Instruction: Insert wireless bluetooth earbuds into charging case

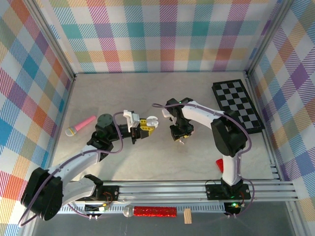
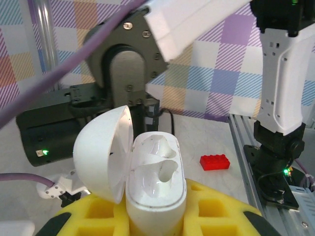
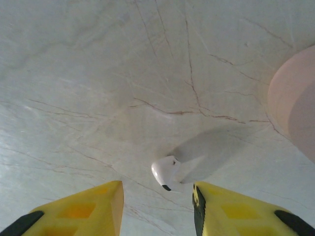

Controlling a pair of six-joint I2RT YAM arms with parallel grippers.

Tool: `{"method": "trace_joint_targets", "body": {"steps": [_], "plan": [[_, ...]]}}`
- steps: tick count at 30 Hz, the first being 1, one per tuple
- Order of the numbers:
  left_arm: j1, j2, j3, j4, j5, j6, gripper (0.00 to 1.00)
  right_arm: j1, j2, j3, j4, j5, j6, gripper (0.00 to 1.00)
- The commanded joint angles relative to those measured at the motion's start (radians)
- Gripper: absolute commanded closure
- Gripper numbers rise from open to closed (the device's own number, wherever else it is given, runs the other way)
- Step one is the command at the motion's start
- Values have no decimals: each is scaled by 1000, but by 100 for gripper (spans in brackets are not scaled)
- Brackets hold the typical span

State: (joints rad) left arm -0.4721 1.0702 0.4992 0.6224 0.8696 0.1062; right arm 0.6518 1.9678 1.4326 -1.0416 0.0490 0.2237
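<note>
My left gripper (image 2: 156, 219) is shut on a white charging case (image 2: 156, 182), held upright with its lid (image 2: 103, 152) swung open to the left. Both wells inside the case are bare. From above, the case (image 1: 150, 119) hangs over the table's middle in the left gripper (image 1: 143, 126). One white earbud (image 3: 166, 173) lies on the marble table, its stem pointing right. My right gripper (image 3: 157, 189) points down over it, open, with one yellow finger on each side. The left finger (image 3: 98, 201) is clear of the bud and the right finger (image 3: 221, 204) is close to the stem. From above, the right gripper (image 1: 178, 136) is just right of the case.
A pale pink rounded object (image 3: 295, 103) sits right of the earbud. A red block (image 2: 214, 162) lies by the right arm's base. A chessboard (image 1: 237, 104) is at the back right and a pink toy microphone (image 1: 81, 126) at the left. A red glitter cylinder (image 1: 155, 211) lies below the rail.
</note>
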Motion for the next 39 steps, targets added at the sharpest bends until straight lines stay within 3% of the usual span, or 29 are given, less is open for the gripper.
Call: {"method": "trace_joint_targets", "body": {"steps": [1,9,19,26,32,39], "plan": [[10,-46,-12,-56,-23,37,95,17,63,62,-145,33,-58,59],[8,-32,9,-69,-11,49,95,30,149,147,-189,48,-63,65],[9,-16,18,-69,-2,47,95,31,189,138,-173,74,-57,69],[8,-13,24,-69,5,43,95,31,186,128,-131,79,-34,78],[8,-4,26,-63,6,39,95,31,121,92,-89,85,-18,80],[3,44,15,20,-37,28,95,19,-77,-9,65,19,40,79]]}}
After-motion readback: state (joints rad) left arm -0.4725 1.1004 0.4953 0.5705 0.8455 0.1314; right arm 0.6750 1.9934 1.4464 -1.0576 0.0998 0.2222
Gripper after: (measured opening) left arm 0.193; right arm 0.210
